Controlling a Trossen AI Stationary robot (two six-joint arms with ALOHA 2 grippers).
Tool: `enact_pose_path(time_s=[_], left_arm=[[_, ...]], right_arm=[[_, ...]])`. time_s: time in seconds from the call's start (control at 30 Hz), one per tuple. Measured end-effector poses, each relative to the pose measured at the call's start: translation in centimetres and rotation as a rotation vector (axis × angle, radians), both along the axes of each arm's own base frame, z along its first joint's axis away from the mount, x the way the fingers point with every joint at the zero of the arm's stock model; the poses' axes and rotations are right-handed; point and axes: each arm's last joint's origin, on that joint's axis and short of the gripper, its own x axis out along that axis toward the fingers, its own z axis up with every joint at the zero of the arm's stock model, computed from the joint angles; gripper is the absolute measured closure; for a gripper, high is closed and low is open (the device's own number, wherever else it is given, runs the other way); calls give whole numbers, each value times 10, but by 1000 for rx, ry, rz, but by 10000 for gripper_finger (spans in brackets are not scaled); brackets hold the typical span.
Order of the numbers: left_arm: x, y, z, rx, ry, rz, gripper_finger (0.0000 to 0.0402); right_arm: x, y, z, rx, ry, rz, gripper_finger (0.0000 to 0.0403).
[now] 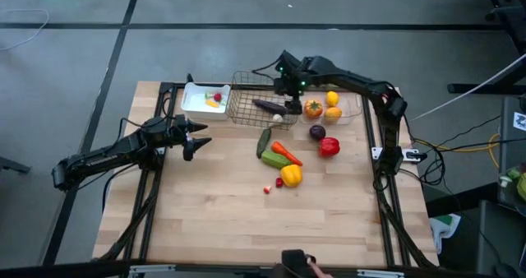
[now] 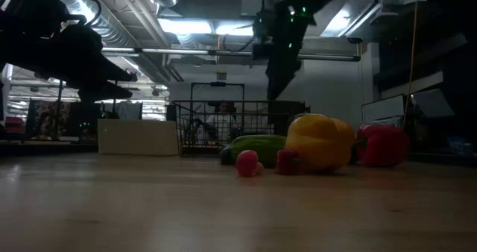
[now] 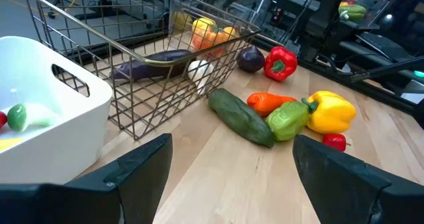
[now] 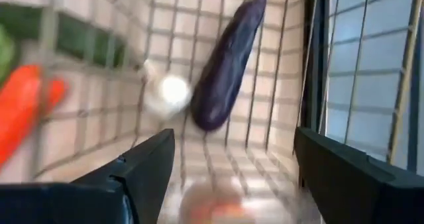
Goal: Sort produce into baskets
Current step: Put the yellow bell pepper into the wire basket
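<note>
1. Eggplant (image 4: pixel 228 58) lies in wire basket (image 1: pixel 251 97), far side of table (image 1: pixel 214 220), white piece (image 4: pixel 173 91) beside it.
2. Right gripper (image 1: pixel 288 85) hovers above basket, arm reaching leftward, fingers apart, empty.
3. Left gripper (image 1: pixel 197 138) waits near white tray (image 1: pixel 197 105), open, empty.

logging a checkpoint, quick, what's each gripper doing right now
left gripper: open, empty, near the white plastic tray.
right gripper: open, empty, above the grey wire-mesh basket.

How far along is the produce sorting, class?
Done: an eggplant and white piece lie in the wire basket; small pieces sit in the white tray. In hand: nothing; the right gripper hovers open there. Left: cucumber, carrot, peppers on the table.
</note>
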Motion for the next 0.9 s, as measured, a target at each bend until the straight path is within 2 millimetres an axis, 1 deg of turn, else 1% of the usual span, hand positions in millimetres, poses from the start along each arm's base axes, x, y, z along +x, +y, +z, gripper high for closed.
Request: enact_pose_path(time_s=[0.1,0.17,0.33,0.5,0.57,0.67,0.9], left_arm=[[0,0,0,0,0,0,92],[0,0,0,0,0,0,92],[0,0,0,0,0,0,92],[0,0,0,0,0,0,92],[0,0,0,0,0,0,92],[0,0,0,0,0,0,92],[0,0,0,0,0,0,92]], right_arm=[[-3,13,21,28,52,19,95],[-5,23,30,40,90,21,95],[-16,52,50,52,127,11,95],[-29,86,64,108,202,-18,95],[-32,99,70,121,204,-33,95],[-33,121,73,139,195,-65,95],[-29,166,59,169,218,-291,95]])
